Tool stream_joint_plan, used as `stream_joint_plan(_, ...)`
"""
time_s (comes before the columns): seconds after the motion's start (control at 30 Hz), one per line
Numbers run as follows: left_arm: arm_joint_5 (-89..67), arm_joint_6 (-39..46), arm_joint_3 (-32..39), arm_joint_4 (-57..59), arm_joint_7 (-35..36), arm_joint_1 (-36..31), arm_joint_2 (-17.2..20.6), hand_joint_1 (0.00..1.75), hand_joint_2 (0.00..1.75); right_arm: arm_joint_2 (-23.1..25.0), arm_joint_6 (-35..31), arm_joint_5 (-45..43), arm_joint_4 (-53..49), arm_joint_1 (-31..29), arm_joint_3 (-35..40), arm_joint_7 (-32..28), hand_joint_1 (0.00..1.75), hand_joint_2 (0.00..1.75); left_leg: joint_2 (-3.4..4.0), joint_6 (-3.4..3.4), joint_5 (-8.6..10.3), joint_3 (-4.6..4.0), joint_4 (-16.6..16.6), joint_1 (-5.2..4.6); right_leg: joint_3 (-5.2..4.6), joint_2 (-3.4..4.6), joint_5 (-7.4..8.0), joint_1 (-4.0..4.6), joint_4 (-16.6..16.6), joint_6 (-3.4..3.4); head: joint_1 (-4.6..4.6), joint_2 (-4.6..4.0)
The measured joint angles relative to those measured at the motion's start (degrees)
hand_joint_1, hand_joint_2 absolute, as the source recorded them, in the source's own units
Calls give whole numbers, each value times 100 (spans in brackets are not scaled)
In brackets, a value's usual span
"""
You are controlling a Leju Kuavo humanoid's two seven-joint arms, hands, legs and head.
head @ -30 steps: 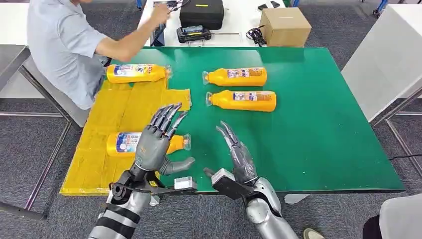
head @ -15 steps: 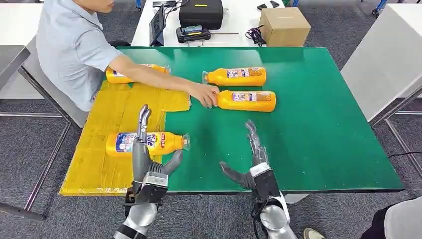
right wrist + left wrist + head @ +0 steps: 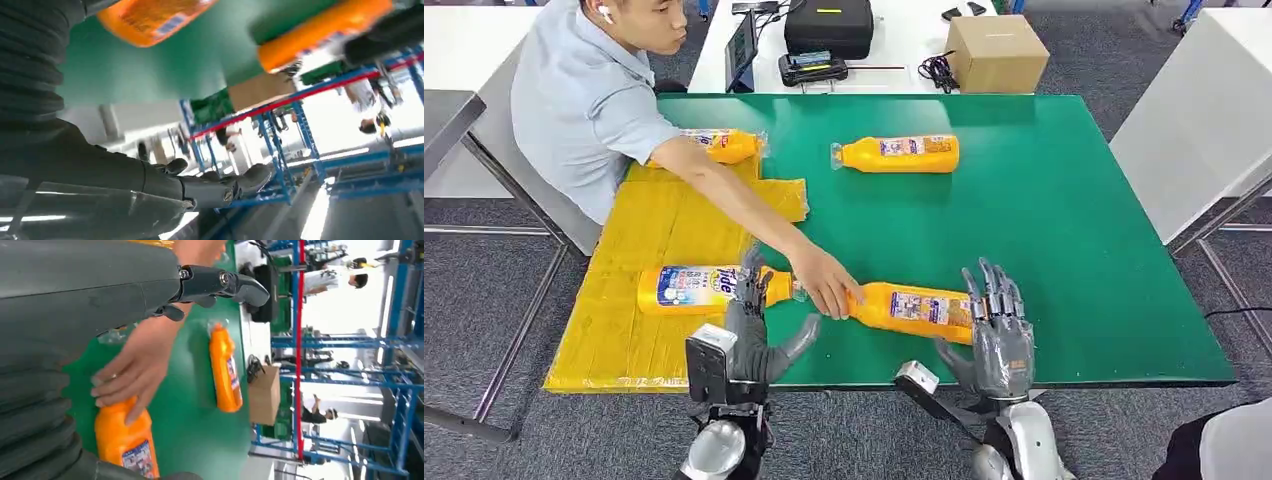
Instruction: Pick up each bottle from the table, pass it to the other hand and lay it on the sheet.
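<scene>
Orange, smooth plastic bottle (image 3: 912, 308) lies on the green tabletop (image 3: 1084, 250) beside the right hand (image 3: 1001, 345), a person's hand (image 3: 826, 284) on its neck. Both robot hands are empty, fingers spread (left hand (image 3: 757, 335) near the yellow sheet (image 3: 654, 230)). Reaching now risks striking the person.

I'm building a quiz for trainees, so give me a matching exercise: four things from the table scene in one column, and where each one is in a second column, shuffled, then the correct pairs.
Things
1. bottle with the blue label
2. bottle under the person's hand
3. far bottle
4. cardboard box

Places
A. on the white table beyond the green one
B. alone on the green surface, far side
C. lying on the yellow sheet
D. on the green surface just in front of the right hand

Pairs: 1-C, 2-D, 3-B, 4-A
</scene>
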Motion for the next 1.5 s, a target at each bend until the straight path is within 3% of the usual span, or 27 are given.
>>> stream_joint_plan(0.27,-245,-273,-199,-138,131,73,107,0,175,-396,96,380,727,-528,208,337,0,175,1,0,1,3,0,1,1,0,0,1,0,0,0,0)
stream_joint_plan(0.5,-304,-492,-216,-138,105,133,144,0,175,-560,1173,-833,1380,-976,291,127,0,175,0,1,2,1,0,0,1,0,0,0,1,0,-2,0)
stream_joint_plan(0.83,-359,-859,-380,-136,566,112,212,0,175,-575,1548,-953,2396,-1732,455,-24,0,175,2,2,3,3,1,1,1,1,1,1,1,1,-4,0)
stream_joint_plan(1.5,-730,-859,-463,-114,789,38,214,0,175,-451,2044,-951,2724,-2091,1185,33,0,175,3,2,4,9,1,1,5,1,2,1,1,0,-2,0)
